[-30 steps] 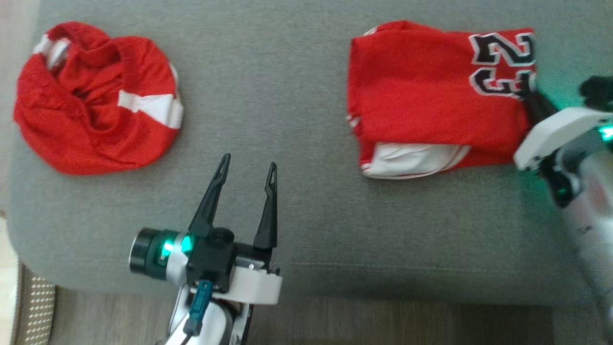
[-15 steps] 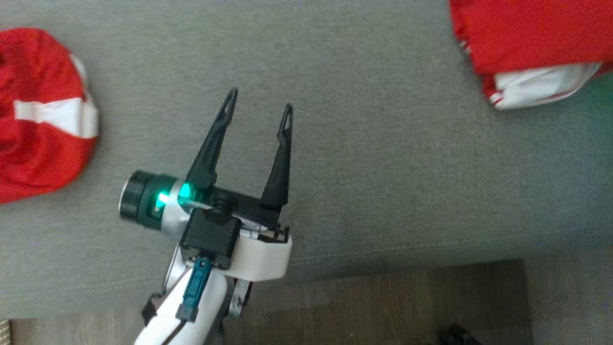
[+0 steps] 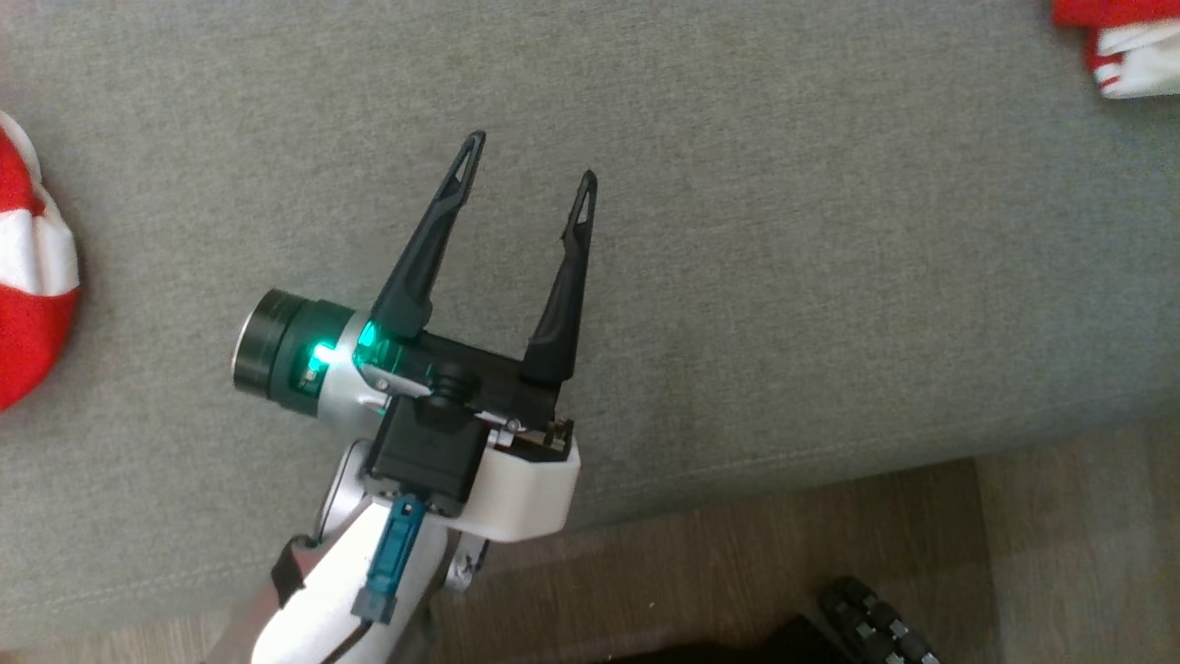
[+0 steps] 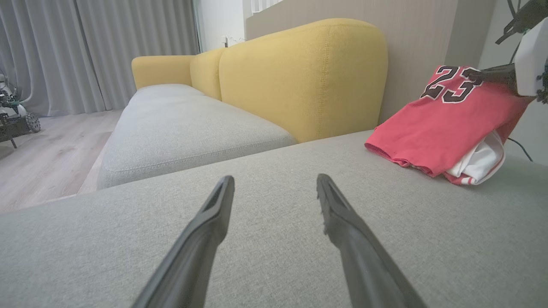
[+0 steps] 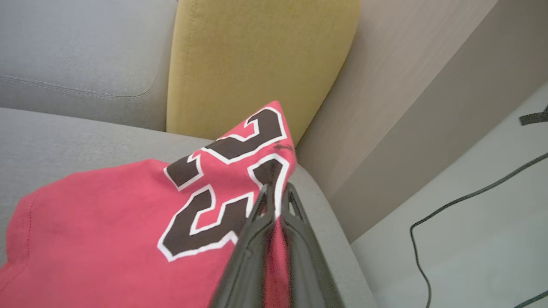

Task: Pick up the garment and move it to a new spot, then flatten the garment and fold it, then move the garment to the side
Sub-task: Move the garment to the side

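We are finding the right gripper (image 5: pixel 277 188) clamping the garment (image 5: pixel 107 214) by its corner, presumably for dragging aside; left gripper (image 3: pixel 531 157) gaping, empty.

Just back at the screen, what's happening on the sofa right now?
The right gripper has its jaws shut on the numbered corner of the folded red jersey, raising that corner off the grey sofa seat. The left gripper hovers with jaws open over bare cushion, holding nothing. A second red garment lies bunched at the far left.

Grey sofa seat (image 4: pixel 192 124) with yellow backrest (image 4: pixel 299 77), pale wood floor (image 4: pixel 47 158), grey curtains (image 4: pixel 85 51) behind
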